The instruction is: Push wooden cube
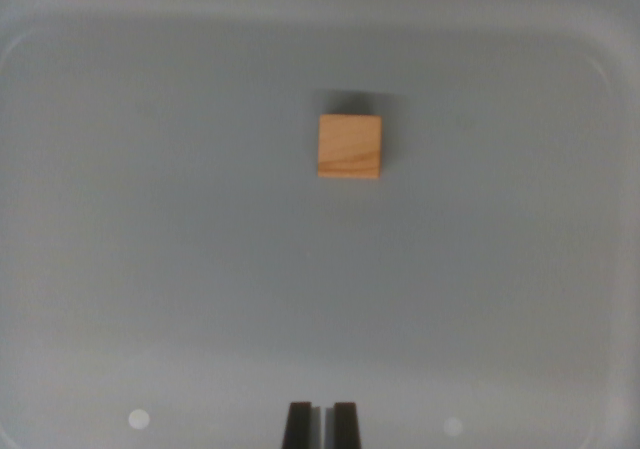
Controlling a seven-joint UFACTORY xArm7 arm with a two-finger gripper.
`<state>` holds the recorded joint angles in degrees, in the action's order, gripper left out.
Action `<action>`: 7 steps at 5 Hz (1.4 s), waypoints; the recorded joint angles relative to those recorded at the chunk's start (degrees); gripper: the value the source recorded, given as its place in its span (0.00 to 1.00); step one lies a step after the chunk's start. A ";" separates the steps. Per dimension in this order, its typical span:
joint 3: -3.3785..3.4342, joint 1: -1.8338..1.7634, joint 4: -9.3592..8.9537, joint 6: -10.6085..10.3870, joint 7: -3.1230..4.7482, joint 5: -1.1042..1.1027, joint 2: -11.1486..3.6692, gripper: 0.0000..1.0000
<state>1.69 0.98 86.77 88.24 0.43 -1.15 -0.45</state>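
One wooden cube (349, 147) sits on a pale grey surface (180, 229), slightly above centre and a bit toward the wrist view's right. Top face is light orange-tan w/ faint grain lines; its edges run approx. square to the frame. A thin strip of the near side face shows along the bottom edge. Soft dark shadow falls above it and along its right side, so the cube rests flat, not tilted.

Surface looks like the floor of a shallow tray or bin: a faint raised line w/ rounded corners runs around the frame, closest to the edges at top and on the right. Two blurry bright spots, prob. light reflections, lie near the bottom, one at lower left and one at lower right.

End effector (321, 426) enters from the bottom edge, approx. at centre. Only two dark fingertips (298, 425) show, upright and parallel, w/ just a narrow pale sliver of surface between them, so they stand nearly pressed together and pinch nothing. Rest of the end effector is cut off by the frame.

Cube and end effector are well apart: bare grey surface fills the stretch between them. Cube lies above the tips and slightly to the wrist view's right of their line. No contact btw. the two.
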 joint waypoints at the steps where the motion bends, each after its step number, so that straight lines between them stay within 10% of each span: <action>1: 0.00 0.00 0.00 0.00 0.00 0.00 0.00 0.00; 7: -0.20 0.10 -3.55 -5.48 -0.14 -0.07 -1.97 0.00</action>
<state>1.49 1.08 83.21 82.76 0.29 -1.21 -2.42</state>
